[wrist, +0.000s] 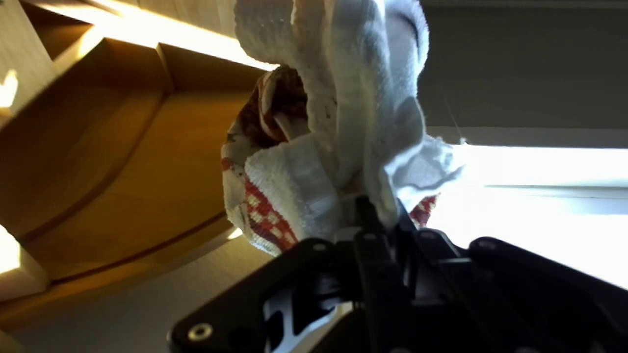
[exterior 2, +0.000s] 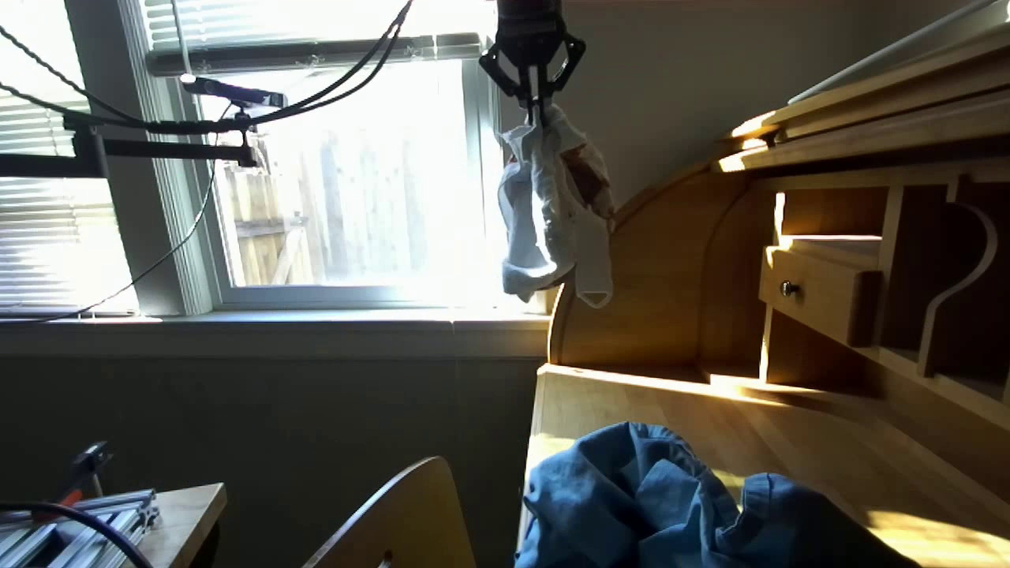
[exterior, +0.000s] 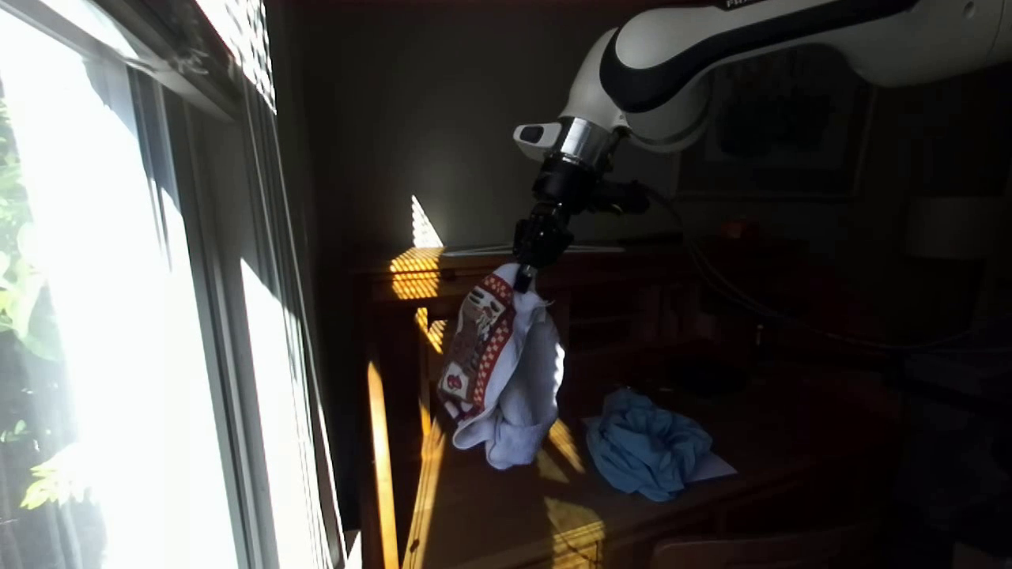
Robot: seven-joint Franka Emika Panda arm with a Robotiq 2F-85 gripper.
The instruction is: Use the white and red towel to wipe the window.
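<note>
Above the window-side edge of the brown wooden table (exterior 2: 686,406), depth uncertain, black jaws grasp the white-and-red checked cloth towel (exterior: 502,371); loose folds should meet the sunlit glass window (exterior 2: 355,181) first.

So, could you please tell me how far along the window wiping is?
Done: the towel looks picked up and hangs in the air.
In hand: the fingers pinch its upper end.
Left: probably bringing it to the window and wiping, since an exterior view shows a gap between them. Whether any wiping has happened, these pictures can't tell.
</note>
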